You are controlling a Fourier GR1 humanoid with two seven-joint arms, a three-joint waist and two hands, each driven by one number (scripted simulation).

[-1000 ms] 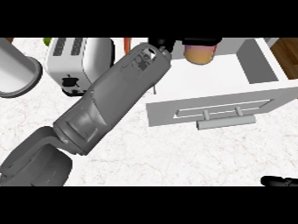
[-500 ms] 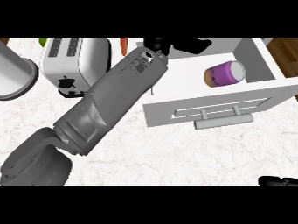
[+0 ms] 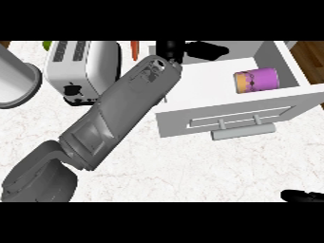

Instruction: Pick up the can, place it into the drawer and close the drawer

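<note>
Can in drawer, drawer open

Right hand (image 3: 311, 195) shows at the desk's (image 3: 192, 166) near edge, fingers unreadable. One drawer (image 3: 224, 118) stands open, its single purple can (image 3: 257, 79) lying inside; closing remains. Beyond, left hand (image 3: 192, 49) holds nothing, fingers seemingly relaxed. One toaster (image 3: 80, 66).

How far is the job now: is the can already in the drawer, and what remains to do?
Placing looks done: the purple can lies on its side inside the open drawer. The left hand is above the drawer's back edge, holding nothing visible; its fingers are hard to read. The right hand shows at the lower right edge. Left to do: closing the drawer, which is pulled out.
</note>
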